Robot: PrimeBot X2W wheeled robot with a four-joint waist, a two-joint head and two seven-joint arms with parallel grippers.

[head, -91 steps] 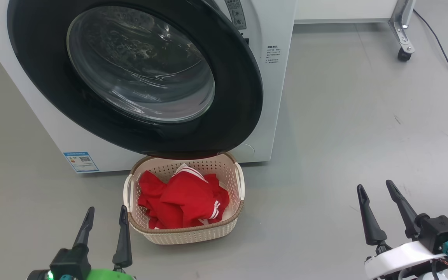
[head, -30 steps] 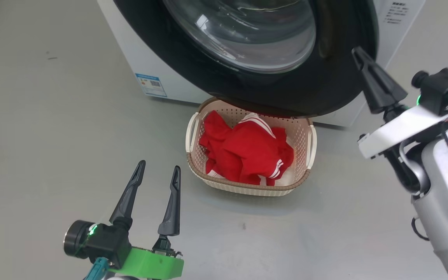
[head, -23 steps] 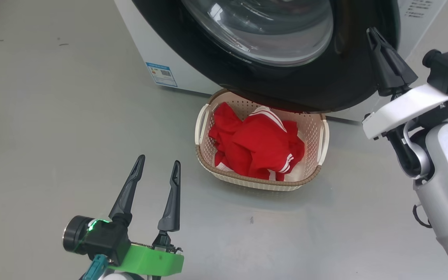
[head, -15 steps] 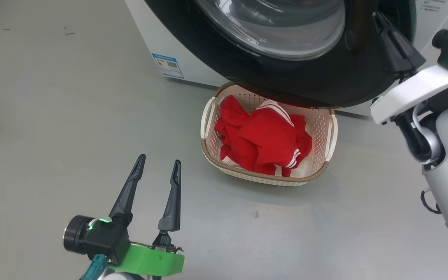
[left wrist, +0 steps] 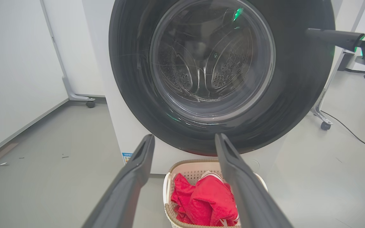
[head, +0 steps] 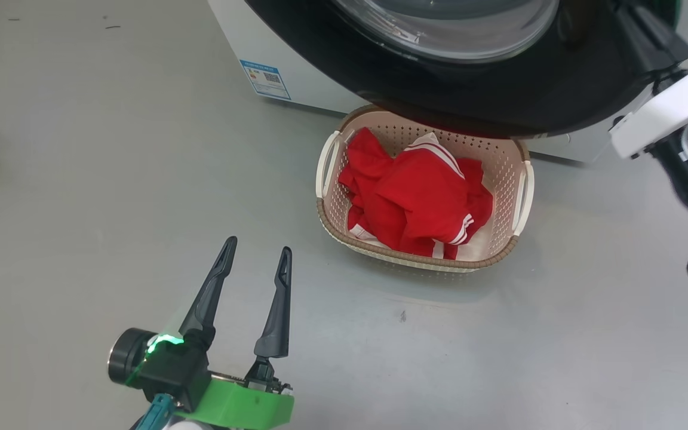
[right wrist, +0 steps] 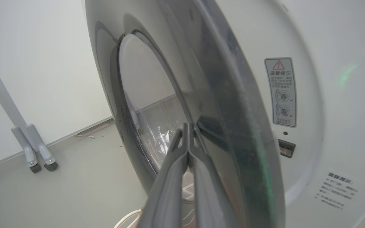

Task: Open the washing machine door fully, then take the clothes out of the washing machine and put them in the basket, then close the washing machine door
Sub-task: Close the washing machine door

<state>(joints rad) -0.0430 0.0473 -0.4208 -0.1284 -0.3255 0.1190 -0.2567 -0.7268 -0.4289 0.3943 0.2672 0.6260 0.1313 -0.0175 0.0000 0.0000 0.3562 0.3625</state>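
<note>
Right tool (right wrist: 187,128) is pinched closed w/ nothing between its fingers, tips on or just off the glossy black rim of the washing machine door (right wrist: 220,104), near its free edge; contact we can't confirm. We read it as a push setup: closed fingers make one stiff prod, and pressing far from the hinge gives most swing. Door is ajar, a gap betw. it and the white washing machine (right wrist: 328,110) front, latch slot (right wrist: 286,148) uncovered. Left tool (head: 258,245) is open & empty, well above the floor (head: 81,179), well apart from the basket (head: 421,263), prob. parked clear of the work. Clothes (head: 421,197) lie bunched in the basket, so we judge unloading done and closing the step in hand. Basket sits on the floor just before the machine, far end under the door's lower rim; its long axis runs handle to handle, roughly along the machine front. Door is round, so no long axis; its outer face looks toward us, turned a bit to our left.
</note>
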